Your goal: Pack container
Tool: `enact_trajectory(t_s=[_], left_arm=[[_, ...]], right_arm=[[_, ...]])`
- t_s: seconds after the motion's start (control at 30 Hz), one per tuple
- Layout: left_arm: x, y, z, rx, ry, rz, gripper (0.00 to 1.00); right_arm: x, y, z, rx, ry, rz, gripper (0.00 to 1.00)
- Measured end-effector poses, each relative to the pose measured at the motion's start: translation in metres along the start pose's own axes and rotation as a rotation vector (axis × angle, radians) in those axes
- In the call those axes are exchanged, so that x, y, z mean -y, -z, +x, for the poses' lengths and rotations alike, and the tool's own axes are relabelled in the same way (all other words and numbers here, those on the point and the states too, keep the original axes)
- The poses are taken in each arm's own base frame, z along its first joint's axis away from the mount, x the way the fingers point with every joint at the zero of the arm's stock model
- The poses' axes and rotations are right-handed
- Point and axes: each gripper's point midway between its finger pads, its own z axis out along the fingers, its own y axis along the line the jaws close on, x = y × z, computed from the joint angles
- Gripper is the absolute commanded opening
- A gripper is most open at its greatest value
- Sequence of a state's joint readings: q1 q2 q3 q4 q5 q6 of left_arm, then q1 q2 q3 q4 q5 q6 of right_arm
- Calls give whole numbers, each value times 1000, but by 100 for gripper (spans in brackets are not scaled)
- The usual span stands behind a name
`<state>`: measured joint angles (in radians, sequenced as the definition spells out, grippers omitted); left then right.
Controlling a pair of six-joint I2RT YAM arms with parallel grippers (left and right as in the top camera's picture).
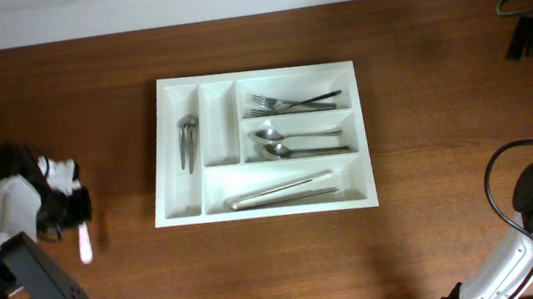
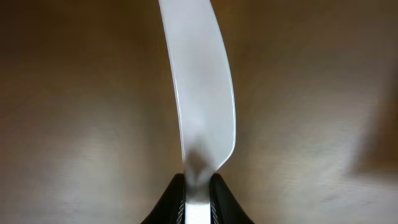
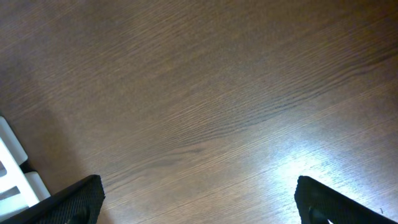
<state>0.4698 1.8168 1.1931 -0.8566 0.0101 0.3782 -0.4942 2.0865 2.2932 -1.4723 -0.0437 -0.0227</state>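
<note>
Since the left claw (image 2: 198, 190) is clamped on one end of a pale knife (image 2: 202, 93), the coming move turns on where the tray lies from that claw. In the left wrist view the blade runs straight out from the closed fingers, with only blurred brown bench (image 2: 74, 124) behind it. From overhead, the knife points back toward the robot's own side.

The white tray (image 1: 357, 129) sits off to this claw's right and a little farther out, well apart from it. Its nearest long compartment already holds knives (image 1: 281, 190) lying left to right. The held knife lies roughly crosswise to them, so I judge it needs about a quarter turn before it goes in. Beyond are spoons (image 1: 301, 143) and then forks (image 1: 291, 101), and one narrow upright slot holds small utensils (image 1: 188, 140).

The right claw (image 3: 198, 190) hangs over bare bench with its fingers wide apart and nothing between them, and a white slotted part shows to its left. The left arm has the knife, so the delivery is its job.

No brand, label or writing can be read anywhere.
</note>
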Motion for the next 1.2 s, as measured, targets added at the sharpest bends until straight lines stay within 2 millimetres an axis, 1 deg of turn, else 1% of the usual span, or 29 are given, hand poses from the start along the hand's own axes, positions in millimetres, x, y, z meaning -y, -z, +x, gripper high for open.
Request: enact_trajectory(t_s=[0.03,0.1,0.13,0.2,0.3,0.33,0.37,0.43,0.47,0.53,0.57,0.63,0.7,0.77,0.83,0.9,0.93,0.97,1.07,1.2], left_arm=[[2,9,-14,35,-15,-1,18],[8,24,-34,82,-42,3,18],[14,33,-46,110,-64,6,18],[27,45,-63,151,-104,11,18],[56,64,-88,213,-181,25,18],[67,68,-94,230,-207,29,15],[84,74,-101,250,-247,37,14],[111,80,-110,277,-306,51,14],[127,82,-113,293,-343,58,14],[152,84,-116,309,-402,69,15],[163,84,-118,319,-428,63,15],[174,85,-119,327,-460,39,15],[173,85,-119,320,-470,-10,16],[162,85,-120,310,-461,-72,20],[149,85,-121,301,-438,-120,31],[135,85,-121,292,-405,-150,33],[127,85,-120,285,-386,-162,36],[117,84,-117,270,-368,-175,37],[85,81,-105,214,-299,-197,37],[48,78,-86,140,-220,-213,37]], right_arm=[[0,0,0,0,0,0,98],[0,0,0,0,0,0,99],[0,0,0,0,0,0,99],[0,0,0,0,-1,0,99],[0,0,0,0,0,0,99],[0,0,0,0,0,0,99],[0,0,0,0,0,0,99],[0,0,0,0,0,0,99],[0,0,0,0,0,0,99],[0,0,0,0,0,0,99],[0,0,0,0,0,0,99],[0,0,0,0,0,0,99],[0,0,0,0,0,0,99],[0,0,0,0,0,0,99],[0,0,0,0,0,0,99],[0,0,0,0,0,0,99],[0,0,0,0,0,0,99],[0,0,0,0,0,0,99],[0,0,0,0,0,0,99],[0,0,0,0,0,0,99]])
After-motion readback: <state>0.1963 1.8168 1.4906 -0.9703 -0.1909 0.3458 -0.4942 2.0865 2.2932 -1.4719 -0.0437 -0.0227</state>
